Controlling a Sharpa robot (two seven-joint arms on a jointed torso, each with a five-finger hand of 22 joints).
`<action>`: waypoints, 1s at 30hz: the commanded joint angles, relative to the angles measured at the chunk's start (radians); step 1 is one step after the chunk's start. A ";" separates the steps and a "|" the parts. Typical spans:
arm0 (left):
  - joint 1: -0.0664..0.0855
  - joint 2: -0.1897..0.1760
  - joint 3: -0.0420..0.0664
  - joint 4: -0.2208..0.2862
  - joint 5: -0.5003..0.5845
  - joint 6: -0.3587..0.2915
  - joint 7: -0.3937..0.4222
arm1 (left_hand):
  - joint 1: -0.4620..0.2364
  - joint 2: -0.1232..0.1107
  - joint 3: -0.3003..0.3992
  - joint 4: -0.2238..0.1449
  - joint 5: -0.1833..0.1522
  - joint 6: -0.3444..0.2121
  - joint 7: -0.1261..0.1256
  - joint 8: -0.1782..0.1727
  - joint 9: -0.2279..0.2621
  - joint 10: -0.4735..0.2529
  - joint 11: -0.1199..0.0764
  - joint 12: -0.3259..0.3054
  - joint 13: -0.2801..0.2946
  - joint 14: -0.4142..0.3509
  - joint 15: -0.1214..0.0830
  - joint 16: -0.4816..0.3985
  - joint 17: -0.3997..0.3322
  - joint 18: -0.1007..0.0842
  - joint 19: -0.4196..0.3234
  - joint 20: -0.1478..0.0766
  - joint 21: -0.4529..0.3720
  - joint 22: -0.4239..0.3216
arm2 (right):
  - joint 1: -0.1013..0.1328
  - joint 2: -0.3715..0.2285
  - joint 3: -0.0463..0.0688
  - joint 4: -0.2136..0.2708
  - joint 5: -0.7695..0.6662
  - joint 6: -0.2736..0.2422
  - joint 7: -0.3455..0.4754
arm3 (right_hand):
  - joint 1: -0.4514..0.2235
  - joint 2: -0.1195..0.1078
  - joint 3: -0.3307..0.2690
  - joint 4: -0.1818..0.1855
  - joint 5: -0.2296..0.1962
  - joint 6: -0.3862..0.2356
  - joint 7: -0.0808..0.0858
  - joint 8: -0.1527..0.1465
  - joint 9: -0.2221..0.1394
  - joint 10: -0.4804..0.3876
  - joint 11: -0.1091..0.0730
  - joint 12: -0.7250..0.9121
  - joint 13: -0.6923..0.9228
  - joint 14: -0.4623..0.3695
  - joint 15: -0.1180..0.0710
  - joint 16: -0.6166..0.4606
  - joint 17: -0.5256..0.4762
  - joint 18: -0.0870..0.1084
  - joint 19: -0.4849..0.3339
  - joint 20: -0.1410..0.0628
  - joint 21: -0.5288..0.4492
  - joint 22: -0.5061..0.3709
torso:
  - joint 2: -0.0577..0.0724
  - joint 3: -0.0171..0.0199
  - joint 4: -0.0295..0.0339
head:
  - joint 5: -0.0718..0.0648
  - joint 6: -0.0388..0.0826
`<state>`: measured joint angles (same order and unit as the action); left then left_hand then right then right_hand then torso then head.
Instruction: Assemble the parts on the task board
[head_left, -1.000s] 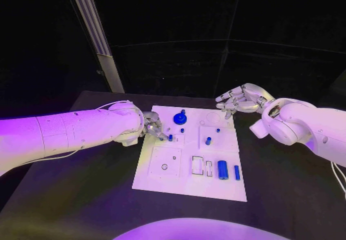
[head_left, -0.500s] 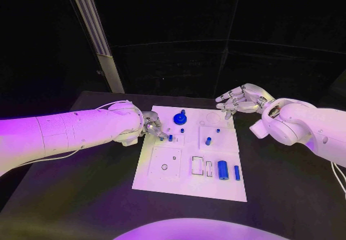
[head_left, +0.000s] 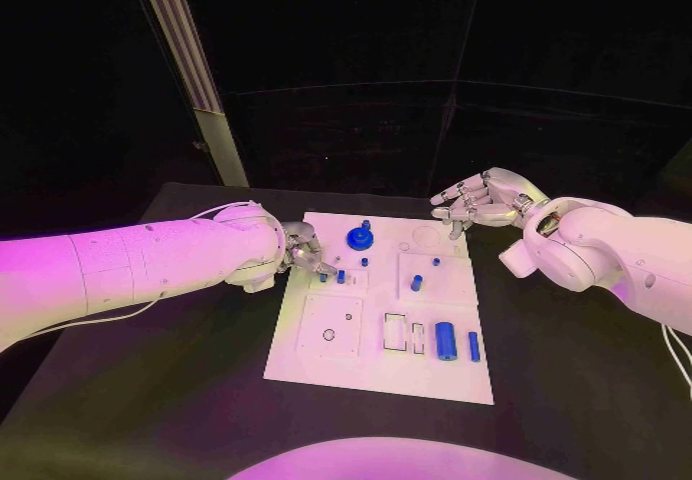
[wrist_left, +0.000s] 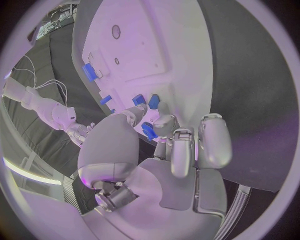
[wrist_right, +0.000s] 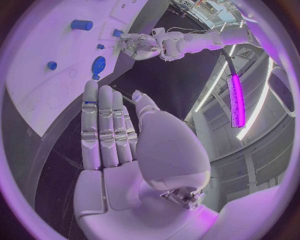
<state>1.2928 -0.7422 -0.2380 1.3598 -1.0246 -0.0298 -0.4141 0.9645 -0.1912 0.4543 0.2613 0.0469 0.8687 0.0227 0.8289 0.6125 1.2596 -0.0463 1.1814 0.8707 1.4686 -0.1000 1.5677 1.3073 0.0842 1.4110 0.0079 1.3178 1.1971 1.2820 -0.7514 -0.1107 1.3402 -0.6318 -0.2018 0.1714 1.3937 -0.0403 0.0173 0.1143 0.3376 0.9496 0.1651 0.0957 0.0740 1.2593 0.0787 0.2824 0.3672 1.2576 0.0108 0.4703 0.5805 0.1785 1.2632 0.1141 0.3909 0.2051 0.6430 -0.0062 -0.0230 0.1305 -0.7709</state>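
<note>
The white task board (head_left: 361, 355) lies in the middle of the black table. On it are a blue gear (head_left: 359, 237), a blue cylinder (head_left: 446, 340), a thin blue bar (head_left: 473, 345) and several small blue pegs. My left hand (head_left: 303, 250) is low at the board's left edge and holds nothing between thumb and a finger, right over the board (wrist_left: 162, 45). Two pegs (wrist_left: 139, 99) stand just beyond the fingertips. My right hand (head_left: 483, 200) hovers above the board's far right corner, fingers stretched out and holding nothing; the same right hand (wrist_right: 119, 150) looks down on the gear (wrist_right: 98, 64).
Two empty rectangular slots (head_left: 394, 330) sit beside the cylinder, and a raised square plate with a hole (head_left: 329, 333) takes the board's near left. A pale post (head_left: 209, 110) rises behind the table's far left corner. Black table surface (head_left: 577, 380) surrounds the board.
</note>
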 joint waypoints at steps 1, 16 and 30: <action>0.001 -0.007 0.001 0.001 0.096 -0.119 0.107 | 0.010 -0.010 -0.006 0.018 0.005 -0.034 0.012 -0.021 -0.010 -0.066 0.012 -0.070 -0.103 0.100 0.006 -0.001 0.255 0.008 -0.024 0.006 -0.035 -0.044 | 0.001 0.001 0.000 0.000 0.000 0.008 0.005 | 0.003 0.007 -0.002 0.006 0.004 -0.006 0.000 0.007 0.001 -0.007 -0.002 0.005 0.001 -0.006 0.003 0.005 0.002 0.001 -0.009 0.001 0.003 0.001 | 0.000 -0.0002 0.0001 | -0.001 0.001; 0.005 -0.015 0.001 -0.017 0.367 -0.218 0.464 | 0.150 0.018 -0.099 -0.005 0.008 -0.209 0.130 -0.171 -0.166 -0.368 0.123 -0.289 -0.363 -0.136 0.104 -0.362 -0.263 0.097 -0.305 0.099 -0.507 -0.546 | -0.001 0.002 0.000 -0.006 0.000 0.006 0.006 | -0.001 0.007 -0.004 0.010 0.004 -0.007 0.000 0.007 0.001 -0.009 -0.001 0.006 0.003 -0.009 0.004 0.006 0.002 0.001 -0.010 0.002 0.002 0.001 | 0.000 0.0003 0.0004 | -0.004 0.003; 0.005 0.096 0.001 -0.118 -0.079 -0.163 0.589 | 0.437 -0.015 0.011 -0.253 0.001 -0.058 0.139 -0.421 -0.408 -0.354 0.145 -0.638 -0.672 -0.269 0.115 -0.572 -0.562 0.098 -0.310 0.110 -0.589 -0.596 | -0.002 0.006 0.000 -0.006 0.000 -0.001 0.010 | 0.000 0.007 -0.005 0.010 0.004 -0.008 0.000 0.007 0.001 -0.010 -0.001 0.005 0.003 -0.010 0.004 0.006 0.002 0.001 -0.011 0.002 0.002 0.002 | 0.001 0.0000 -0.0024 | -0.014 0.015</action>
<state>1.2966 -0.6534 -0.2379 1.2509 -0.9220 -0.2149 0.0940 1.4010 -0.1987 0.4697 0.0171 0.0503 0.7985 0.1628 0.4251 0.2188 0.8949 0.1013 0.5680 0.2197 1.1830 0.0147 0.9841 0.7389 0.1700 1.0927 0.1176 0.7231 0.5980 1.2780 -0.7462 -0.1108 1.3327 -0.6318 -0.2019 0.1722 1.3936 -0.0403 0.0120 0.1195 0.3376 0.9496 0.1651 0.1006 0.0739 1.2557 0.0750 0.2823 0.3693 1.2540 0.0144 0.4703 0.5810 0.1785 1.2597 0.1176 0.3909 0.2058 0.6437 -0.0061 -0.0250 0.1187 -0.7574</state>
